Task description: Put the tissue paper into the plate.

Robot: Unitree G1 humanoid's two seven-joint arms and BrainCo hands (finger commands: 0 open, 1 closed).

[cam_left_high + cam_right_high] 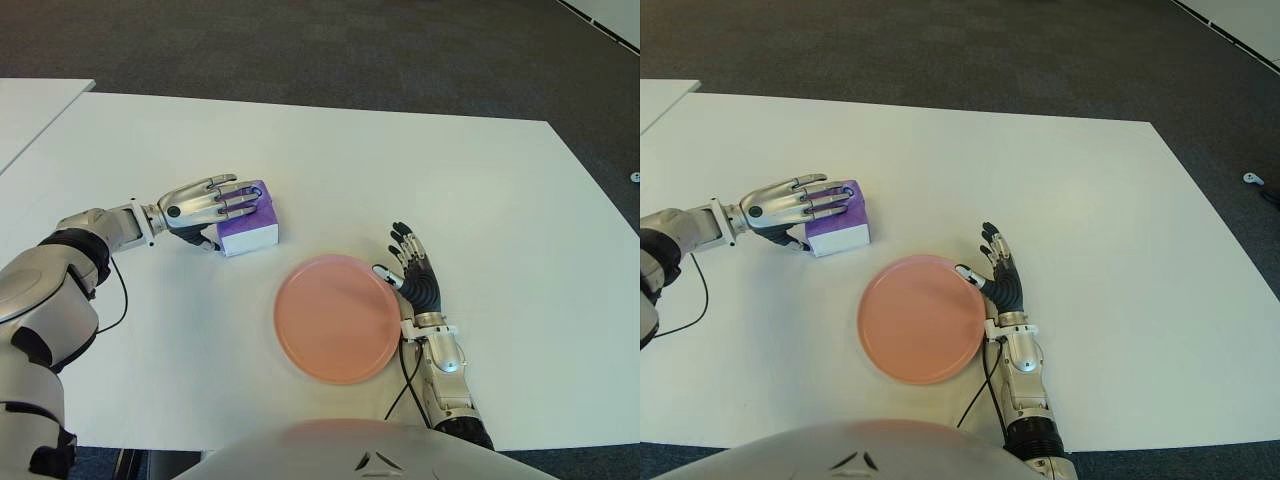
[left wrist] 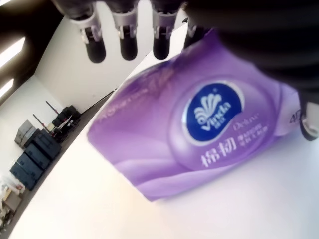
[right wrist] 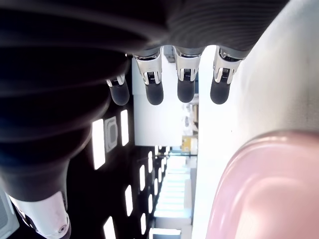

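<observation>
- Tissue pack (image 1: pixel 250 227): purple soft-wrapped block on white worktop (image 1: pixel 420 180), just left of and beyond pink plate (image 1: pixel 335 318), apart from it.
- Likely light and squashy, film wrap probably slick; best taken across the short sides, thumb against fingers, firm enough to stop slipping, not so hard as to crush.
- Left hand (image 1: pixel 200 205) at the pack, forearm reaching in from the left, palm down; fingers (image 2: pixel 128 45) stretched straight over the pack's top and not yet curled round it, thumb low at the near side.
- No closed grasp visible; looks like a hand set for the grip rather than gripping.
- Pack flat on the worktop, not lifted.
- Right hand (image 1: pixel 415 275) idle just right of the plate, at its rim, palm facing left, fingers (image 3: pixel 185 84) straight and loosely spread, holding nothing.
- Plate bare, nothing on it.
- Next move, by judgement: close, lift, carry a short way right and nearer.
</observation>
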